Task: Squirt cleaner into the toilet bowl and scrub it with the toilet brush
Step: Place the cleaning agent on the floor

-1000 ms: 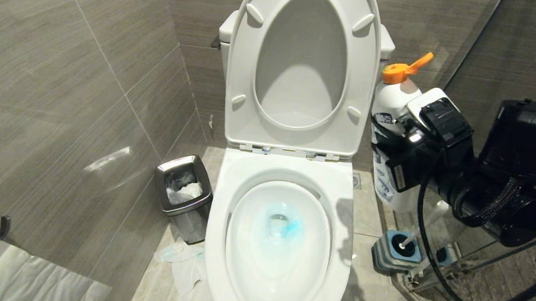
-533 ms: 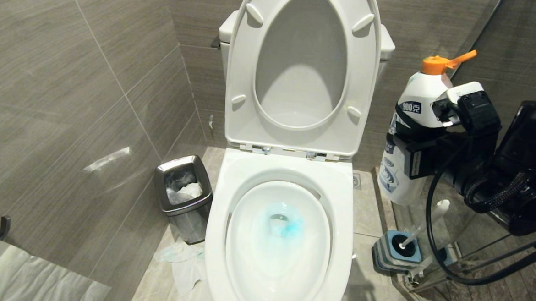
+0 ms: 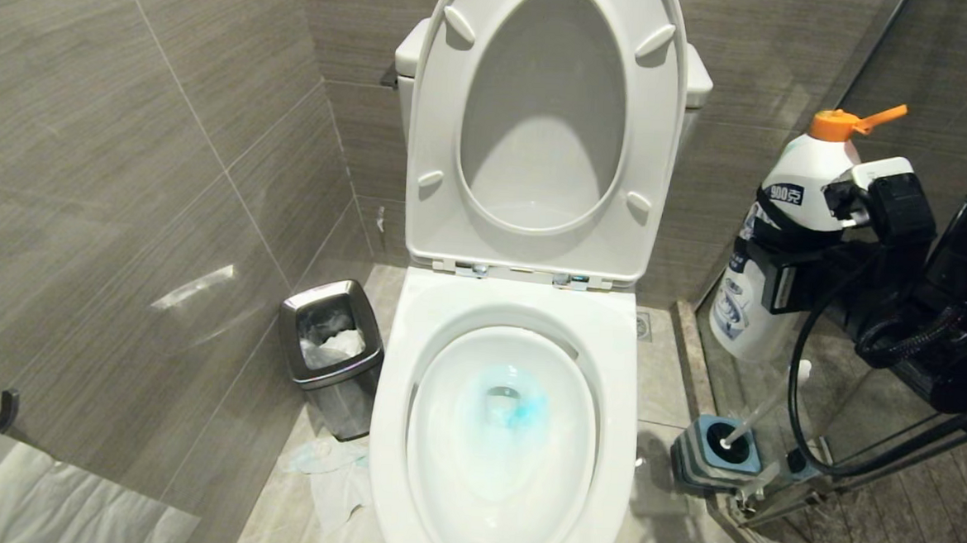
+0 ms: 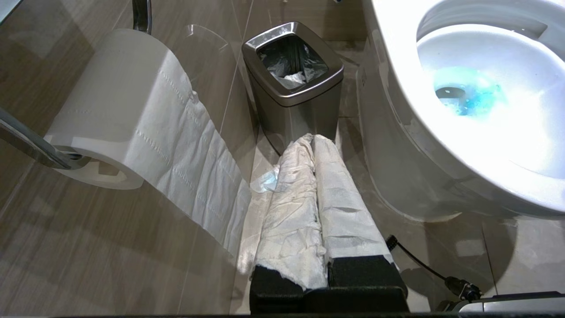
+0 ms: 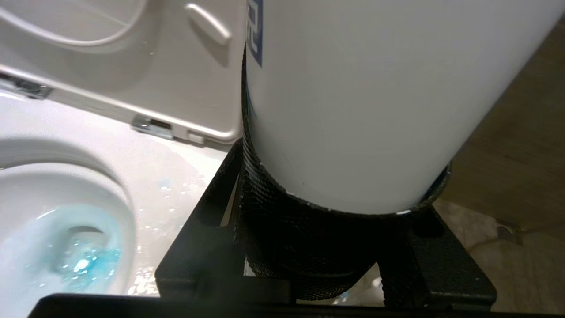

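My right end effector [image 3: 769, 262]: clamped around the middle of a white cleaner bottle [image 3: 771, 237], held upright in the air, off to the right of the toilet bowl [image 3: 504, 438]
Bottle in my grip: orange cap [image 3: 840, 125] on top with its spout pointing away from the toilet; in the right wrist view the white body [image 5: 353, 101] fills the gap between my black fingers [image 5: 212, 194]
Cleaner [image 3: 518, 406]: teal-blue liquid pooled at the bottom of the basin, well to the left of and below my right end effector; it shows blue around the drain in the left wrist view too [image 4: 468, 92]
Toilet bowl: seat and lid [image 3: 545, 126] stand raised against the tank
Toilet brush [image 3: 762, 406]: resting in its blue-and-grey holder [image 3: 714, 457] on the floor, below my right end effector, the white handle leaning up towards the glass panel
My left end effector [image 4: 314, 176]: clenched, both fingers wrapped in white tissue and pressed together, low beside the bowl's left flank
Waste bin [image 3: 330, 354]: small steel one just past the tips of my left end effector, paper inside
Toilet paper roll [image 4: 119, 110]: on a wall holder beside my left end effector, a long strip hanging down
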`<state>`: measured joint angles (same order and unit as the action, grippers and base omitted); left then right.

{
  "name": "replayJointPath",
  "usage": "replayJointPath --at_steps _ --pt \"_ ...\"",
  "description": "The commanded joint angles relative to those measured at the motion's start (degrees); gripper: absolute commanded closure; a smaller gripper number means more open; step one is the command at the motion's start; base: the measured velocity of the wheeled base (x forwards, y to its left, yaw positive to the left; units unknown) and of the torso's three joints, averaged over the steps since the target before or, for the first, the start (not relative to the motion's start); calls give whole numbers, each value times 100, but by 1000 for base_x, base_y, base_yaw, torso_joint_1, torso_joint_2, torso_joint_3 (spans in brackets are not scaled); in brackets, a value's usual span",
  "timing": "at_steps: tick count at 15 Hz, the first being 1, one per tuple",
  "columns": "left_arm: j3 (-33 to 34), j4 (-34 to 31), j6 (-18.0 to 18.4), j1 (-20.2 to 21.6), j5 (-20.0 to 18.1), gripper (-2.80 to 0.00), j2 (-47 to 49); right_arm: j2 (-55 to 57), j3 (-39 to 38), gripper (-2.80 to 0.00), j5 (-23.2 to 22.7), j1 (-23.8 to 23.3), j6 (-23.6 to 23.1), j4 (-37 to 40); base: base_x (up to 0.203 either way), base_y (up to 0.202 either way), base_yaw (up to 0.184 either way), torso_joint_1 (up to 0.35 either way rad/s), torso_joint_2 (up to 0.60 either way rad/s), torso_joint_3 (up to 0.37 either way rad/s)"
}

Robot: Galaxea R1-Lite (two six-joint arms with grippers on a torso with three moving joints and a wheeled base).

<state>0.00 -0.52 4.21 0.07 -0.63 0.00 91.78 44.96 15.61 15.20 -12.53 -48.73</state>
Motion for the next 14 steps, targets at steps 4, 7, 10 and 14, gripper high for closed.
replayJointPath --at_steps 4,7,10,14 --pt "5 0 19 1 -7 0 9 -28 -63 0 -117 -612 3 -41 0 0 0 0 0 0" --pt "9 0 -7 1 2 0 0 -21 -212 0 -155 -823 146 -49 0 0 0 0 0 0" --pt "9 -9 1 1 2 0 2 119 -392 0 -176 -958 155 -367 0 0 0 0 0 0" --pt "5 -9 32 1 -7 0 5 575 -707 0 -326 -984 29 -1443 0 0 0 0 0 0"
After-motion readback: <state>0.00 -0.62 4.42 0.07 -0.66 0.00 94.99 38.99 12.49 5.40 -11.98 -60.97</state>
